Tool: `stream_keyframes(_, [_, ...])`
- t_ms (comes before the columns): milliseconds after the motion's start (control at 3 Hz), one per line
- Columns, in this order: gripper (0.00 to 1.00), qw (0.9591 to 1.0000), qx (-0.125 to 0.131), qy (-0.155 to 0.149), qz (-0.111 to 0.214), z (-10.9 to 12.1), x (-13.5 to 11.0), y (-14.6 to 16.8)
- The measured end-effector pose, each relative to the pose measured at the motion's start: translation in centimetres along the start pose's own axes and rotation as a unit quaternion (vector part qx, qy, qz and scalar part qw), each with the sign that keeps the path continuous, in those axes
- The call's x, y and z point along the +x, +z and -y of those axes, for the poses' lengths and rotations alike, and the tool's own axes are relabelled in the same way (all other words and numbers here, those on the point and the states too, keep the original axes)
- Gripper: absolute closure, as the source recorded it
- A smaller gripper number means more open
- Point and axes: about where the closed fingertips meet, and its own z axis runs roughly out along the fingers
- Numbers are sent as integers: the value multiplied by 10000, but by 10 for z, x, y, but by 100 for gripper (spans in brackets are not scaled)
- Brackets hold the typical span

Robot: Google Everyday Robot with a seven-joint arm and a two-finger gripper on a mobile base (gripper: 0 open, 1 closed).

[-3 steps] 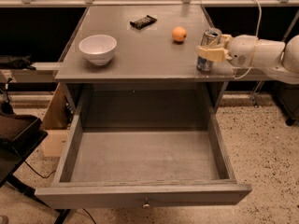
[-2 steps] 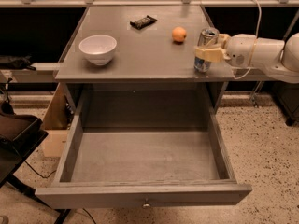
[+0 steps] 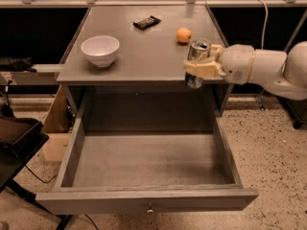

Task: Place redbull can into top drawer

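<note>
The redbull can (image 3: 196,54) is upright, silver and blue with a silver top, held in the air at the table's front right edge. My gripper (image 3: 203,67) reaches in from the right and is shut on the can, its cream fingers (image 3: 201,69) wrapped around the can's middle. The top drawer (image 3: 148,202) stands pulled fully open below the tabletop, its grey inside bare, a small round knob on its front. The can's lower end hangs just past the table's front edge, above the drawer's back right part.
On the grey table (image 3: 144,56) are a white bowl (image 3: 100,50) at the left, a dark snack bar (image 3: 147,21) at the back and an orange (image 3: 183,35) behind the can. A black chair (image 3: 17,143) stands at the left.
My gripper has carried the can to the left and towards the front, from over the table's right edge to its front edge above the open drawer.
</note>
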Motion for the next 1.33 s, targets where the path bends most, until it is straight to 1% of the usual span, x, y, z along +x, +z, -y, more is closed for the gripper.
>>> stream_keyframes(333, [100,9969,-583,67,531,-51,18,32])
stream_keyframes(667, [100,9929,-1104,-110,428,-99,86,83])
stream_keyframes(1000, [100,9903,-1327,-410,2,-120,128,109])
stream_keyframes(1333, [100,9897,-1276,-610,-239,-130,150,121])
